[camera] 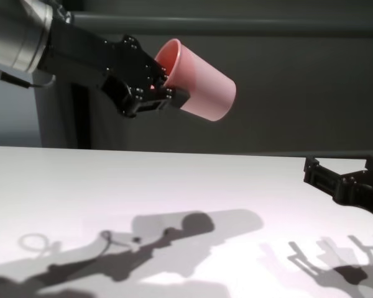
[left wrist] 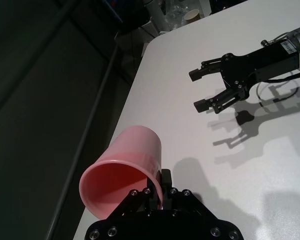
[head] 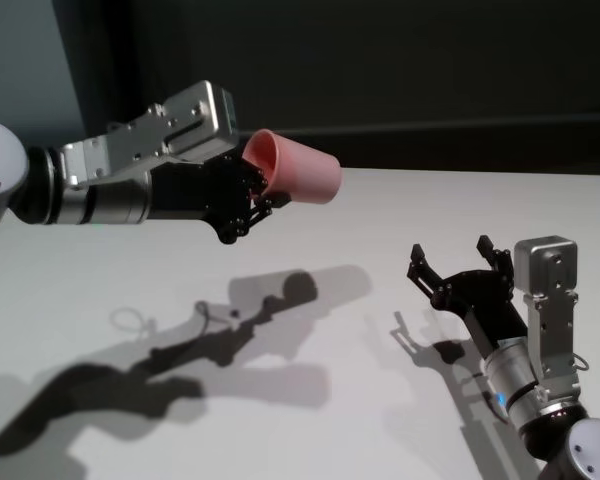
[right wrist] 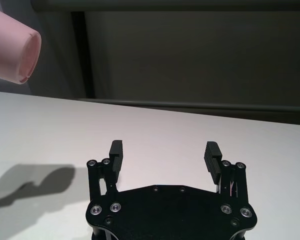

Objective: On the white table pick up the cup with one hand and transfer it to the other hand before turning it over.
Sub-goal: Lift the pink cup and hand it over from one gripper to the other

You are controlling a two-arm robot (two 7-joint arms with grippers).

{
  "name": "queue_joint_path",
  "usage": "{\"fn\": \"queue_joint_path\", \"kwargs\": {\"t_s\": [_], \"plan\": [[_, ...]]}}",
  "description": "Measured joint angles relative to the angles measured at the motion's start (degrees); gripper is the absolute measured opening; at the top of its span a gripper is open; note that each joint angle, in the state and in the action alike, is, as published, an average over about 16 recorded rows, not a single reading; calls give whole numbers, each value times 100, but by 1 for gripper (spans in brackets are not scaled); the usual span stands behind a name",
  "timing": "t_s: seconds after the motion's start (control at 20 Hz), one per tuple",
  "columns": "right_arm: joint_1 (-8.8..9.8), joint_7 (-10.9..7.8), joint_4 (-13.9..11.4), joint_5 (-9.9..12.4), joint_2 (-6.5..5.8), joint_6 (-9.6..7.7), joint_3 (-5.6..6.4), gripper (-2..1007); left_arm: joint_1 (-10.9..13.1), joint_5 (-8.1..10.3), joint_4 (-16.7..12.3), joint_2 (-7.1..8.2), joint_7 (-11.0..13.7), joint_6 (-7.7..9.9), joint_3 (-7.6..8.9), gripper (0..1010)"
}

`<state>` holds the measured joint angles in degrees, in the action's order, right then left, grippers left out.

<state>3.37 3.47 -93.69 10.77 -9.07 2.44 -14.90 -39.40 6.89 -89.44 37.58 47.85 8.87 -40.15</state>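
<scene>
Two grippers are in my view. My left gripper (head: 252,205) is clamped on the rim of the cup (head: 292,168), one finger inside the mouth and one outside, holding it well above the white table (head: 180,270). From that grip the cup lies nearly on its side, base pointing away toward the right. My right gripper (head: 458,262) hangs low over the table, well apart from the cup and below it, jaws spread wide with nothing between them.
</scene>
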Motion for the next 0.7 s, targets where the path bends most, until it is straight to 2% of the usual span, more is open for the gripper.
{"fn": "queue_joint_path", "kwargs": {"t_s": [0.35, 0.7], "plan": [[0, 0, 0, 0, 0, 0, 0, 1002, 454, 949, 77, -125, -205, -200, 458, 51], [0, 0, 0, 0, 0, 0, 0, 1002, 729, 1662, 285, -309, -244, -503, 675, 51]]}}
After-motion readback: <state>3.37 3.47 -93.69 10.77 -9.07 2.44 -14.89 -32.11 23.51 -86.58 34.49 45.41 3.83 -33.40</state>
